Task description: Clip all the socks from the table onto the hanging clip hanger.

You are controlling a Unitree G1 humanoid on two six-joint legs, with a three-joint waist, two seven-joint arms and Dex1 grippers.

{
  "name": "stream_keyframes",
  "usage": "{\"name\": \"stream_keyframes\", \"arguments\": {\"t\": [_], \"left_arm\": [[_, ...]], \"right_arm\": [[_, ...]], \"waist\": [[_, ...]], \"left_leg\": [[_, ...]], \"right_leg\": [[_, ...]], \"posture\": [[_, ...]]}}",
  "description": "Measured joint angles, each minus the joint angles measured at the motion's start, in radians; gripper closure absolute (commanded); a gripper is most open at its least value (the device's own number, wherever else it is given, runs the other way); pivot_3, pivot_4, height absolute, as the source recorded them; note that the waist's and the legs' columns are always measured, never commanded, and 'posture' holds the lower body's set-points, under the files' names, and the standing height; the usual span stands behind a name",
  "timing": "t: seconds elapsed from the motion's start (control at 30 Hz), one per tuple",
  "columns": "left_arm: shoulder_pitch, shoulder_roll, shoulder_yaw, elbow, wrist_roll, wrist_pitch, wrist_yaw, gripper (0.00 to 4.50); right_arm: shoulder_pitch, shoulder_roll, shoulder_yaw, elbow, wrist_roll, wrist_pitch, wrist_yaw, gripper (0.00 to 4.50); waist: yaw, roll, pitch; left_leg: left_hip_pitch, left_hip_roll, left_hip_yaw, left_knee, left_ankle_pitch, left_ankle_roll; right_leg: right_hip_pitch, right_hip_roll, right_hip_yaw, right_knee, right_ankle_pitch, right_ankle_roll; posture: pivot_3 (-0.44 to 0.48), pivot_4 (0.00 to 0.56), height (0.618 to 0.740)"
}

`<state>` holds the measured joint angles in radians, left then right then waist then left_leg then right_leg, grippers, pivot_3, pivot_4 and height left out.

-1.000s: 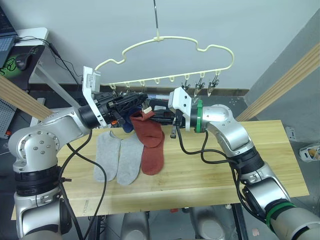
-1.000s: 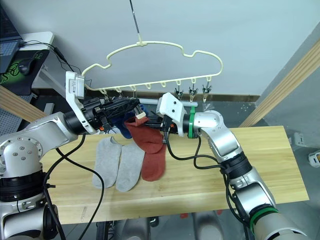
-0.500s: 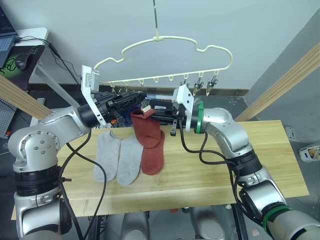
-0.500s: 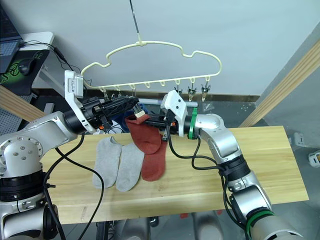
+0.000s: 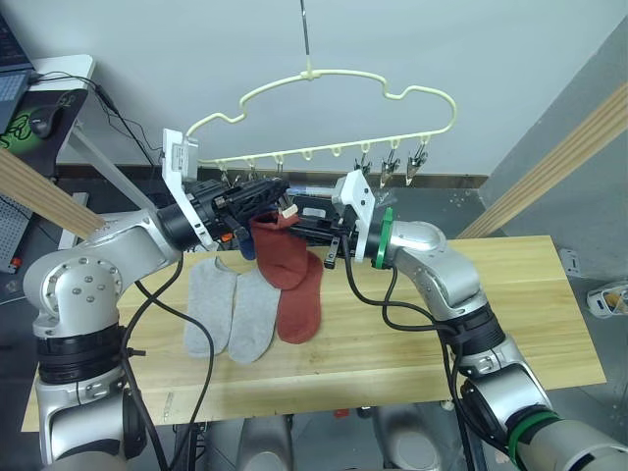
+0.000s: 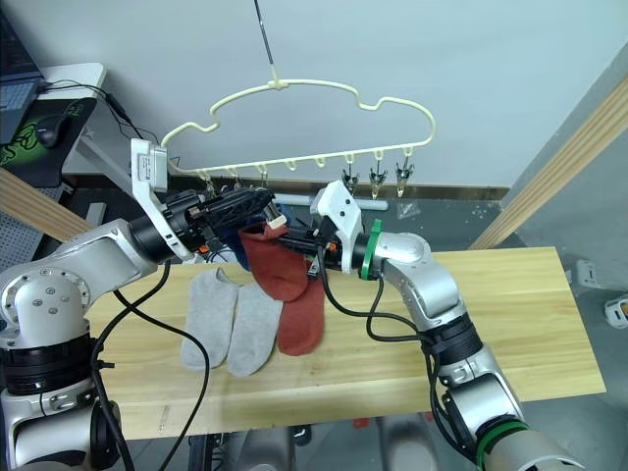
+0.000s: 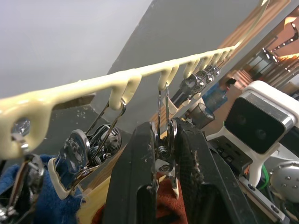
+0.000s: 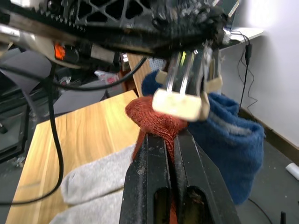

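The pale yellow clip hanger (image 5: 312,72) hangs over the far edge of the wooden table (image 5: 412,343). My left gripper (image 5: 282,197) is shut on a silver clip (image 7: 164,150) in the hanger's row, squeezing it. Just below, my right gripper (image 8: 169,140) is shut on the cuff of a red sock (image 5: 286,257), holding that cuff up against the clip's pale tips. A blue sock (image 8: 226,135) hangs from clips just behind. A second red sock (image 5: 300,312) and two grey socks (image 5: 209,306) (image 5: 253,316) lie side by side on the table.
Free silver clips (image 5: 393,167) hang along the hanger's right half. Thick wooden rails slant past at the right (image 5: 559,157) and the left (image 5: 39,191). A white desk (image 5: 59,69) with a mouse stands far left. The table's right half is bare wood.
My right gripper has shifted the red sock's cuff a little left, closer under the clip that my left gripper squeezes. The socks on the table have not moved.
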<state>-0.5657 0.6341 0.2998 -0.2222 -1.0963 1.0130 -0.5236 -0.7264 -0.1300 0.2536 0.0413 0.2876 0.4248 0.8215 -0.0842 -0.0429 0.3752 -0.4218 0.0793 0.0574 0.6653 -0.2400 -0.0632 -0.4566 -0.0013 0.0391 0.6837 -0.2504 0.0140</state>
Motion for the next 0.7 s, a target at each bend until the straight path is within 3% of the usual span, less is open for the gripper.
{"name": "stream_keyframes", "arguments": {"t": [0.33,0.7], "left_arm": [[-0.001,-0.01,0.002,-0.001,0.0,-0.004,0.03,4.18],[0.0,-0.01,0.003,-0.007,-0.003,-0.019,0.032,4.18]], "right_arm": [[0.005,0.036,0.024,-0.003,-0.073,-0.021,-0.107,4.5],[0.068,0.058,0.001,-0.108,-0.033,0.036,-0.154,4.5]], "waist": [[0.0,0.0,0.0],[0.001,-0.001,-0.001]], "left_leg": [[0.0,0.0,0.0,0.0,0.0,0.0],[0.0,0.0,0.0,0.0,0.0,0.0]], "right_leg": [[0.0,0.0,0.0,0.0,0.0,0.0],[0.0,0.0,0.0,0.0,0.0,0.0]], "posture": [[-0.165,0.327,0.74],[-0.162,0.327,0.74]]}}
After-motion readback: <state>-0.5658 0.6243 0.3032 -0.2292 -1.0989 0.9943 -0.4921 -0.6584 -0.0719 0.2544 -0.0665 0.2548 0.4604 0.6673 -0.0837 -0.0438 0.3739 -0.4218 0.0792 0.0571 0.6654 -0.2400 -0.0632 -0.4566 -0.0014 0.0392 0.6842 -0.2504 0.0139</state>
